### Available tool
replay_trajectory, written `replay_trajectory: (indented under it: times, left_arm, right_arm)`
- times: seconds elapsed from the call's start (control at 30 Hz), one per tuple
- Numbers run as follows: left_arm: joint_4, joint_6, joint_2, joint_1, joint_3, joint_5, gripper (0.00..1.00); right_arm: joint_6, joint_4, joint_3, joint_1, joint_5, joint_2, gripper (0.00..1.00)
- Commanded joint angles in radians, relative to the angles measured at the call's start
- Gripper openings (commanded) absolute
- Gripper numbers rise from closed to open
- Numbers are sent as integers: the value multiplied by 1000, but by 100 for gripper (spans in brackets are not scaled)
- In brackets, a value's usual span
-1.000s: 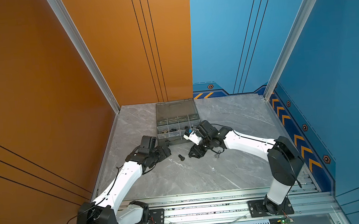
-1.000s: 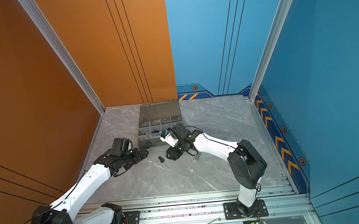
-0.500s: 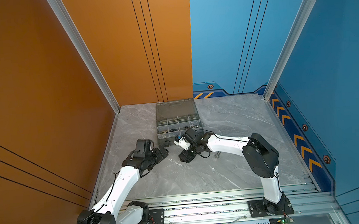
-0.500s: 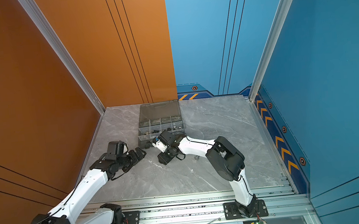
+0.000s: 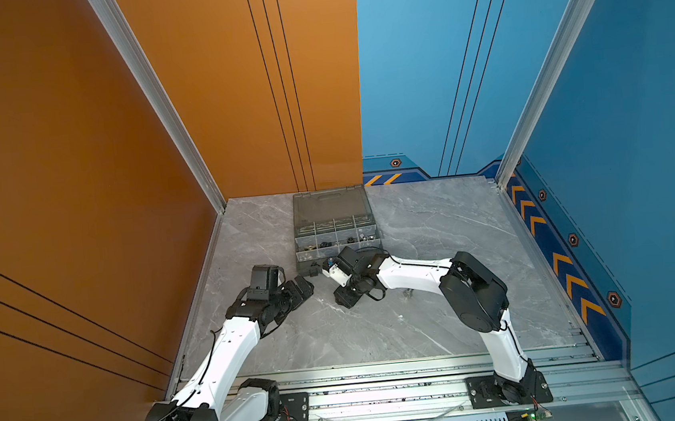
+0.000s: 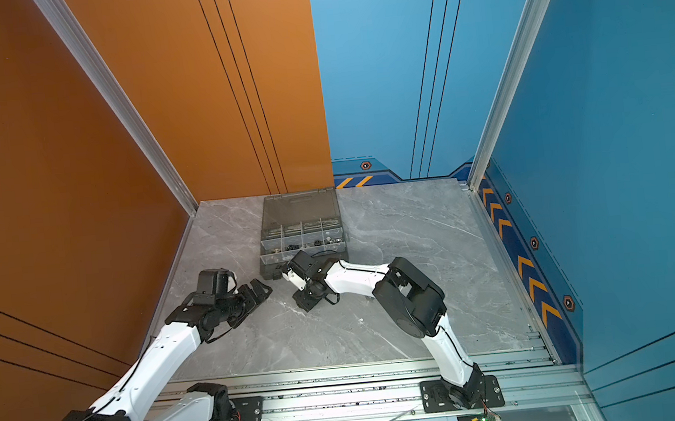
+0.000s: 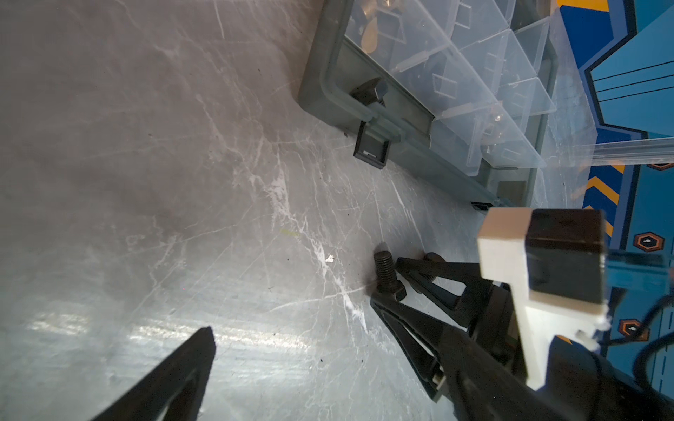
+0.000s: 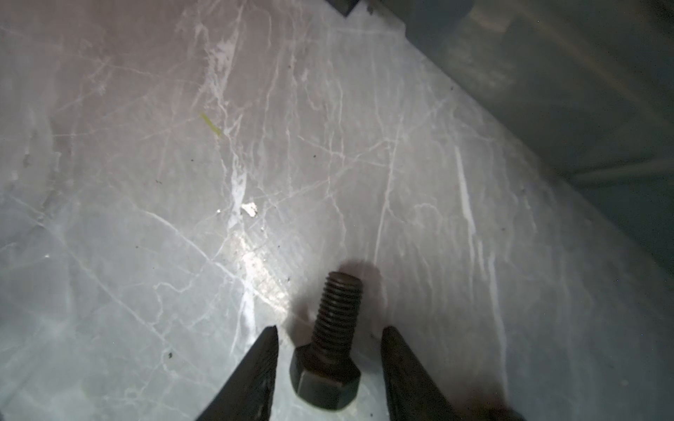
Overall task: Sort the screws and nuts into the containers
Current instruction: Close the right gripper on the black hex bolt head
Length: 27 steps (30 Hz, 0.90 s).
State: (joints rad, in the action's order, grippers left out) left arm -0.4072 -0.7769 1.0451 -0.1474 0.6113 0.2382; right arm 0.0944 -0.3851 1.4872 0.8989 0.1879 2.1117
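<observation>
Containers: dark grey organiser case (image 5: 305, 265), open on counter (image 5: 432, 220), just past the tips of the right jaws; clear-divided compartments (image 7: 470, 69) face up.
Lid: smoky lid (image 5: 329, 204) open on far side of case, farthest from both jaws.
Right arm: right arm (image 5: 410, 272) reaches toward the middle, wrist low, jaws pointing down at counter in front of case.
Left arm: left arm (image 5: 234, 341) low over counter, left jaws aimed at right jaws, apart from them.
Left jaws: wide, nothing between them; both fingertips show in wrist view.
Right jaws: part open, straddling screw, thin gap each side in right wrist view, not clamped.
Screw: black hex bolt (image 8: 330, 346) flat on counter between right jaws, head toward wrist, thread pointing away.
Second screw: black bolt (image 7: 368, 93) on case's front ledge by latch (image 7: 372, 149), well off from both jaws.
Nuts: small dark and shiny bits (image 5: 365, 238) in some compartments, beyond right jaws; too small to tell type.
</observation>
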Motion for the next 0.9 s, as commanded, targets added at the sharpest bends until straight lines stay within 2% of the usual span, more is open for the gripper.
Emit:
replay_trajectory:
  times: [0.0,0.2,0.37,0.5,0.67,0.87]
  left_arm:
    - [8,-5,-16,13,-17,19,98]
    - [8,-7,-22,14,-16,19,98]
    - [11,-9,-19,16,-19,21,98]
    - [13,-11,-19,17,-19,26,98]
    - [17,-12,-21,20,-19,28,98]
    - [20,-12,-23,22,-22,35,98]
  right_arm:
    - [-2,-69,22,9,-48,30,44]
    - [-12,-87,25,10,-62,32,34]
    - [-19,-84,24,7,-52,20,14]
    - [-26,-70,23,-12,16,-12,2]
    - [-60,-37,26,-38,112,-89,0]
    - [-83,-43,111,-76,161,-108,0]
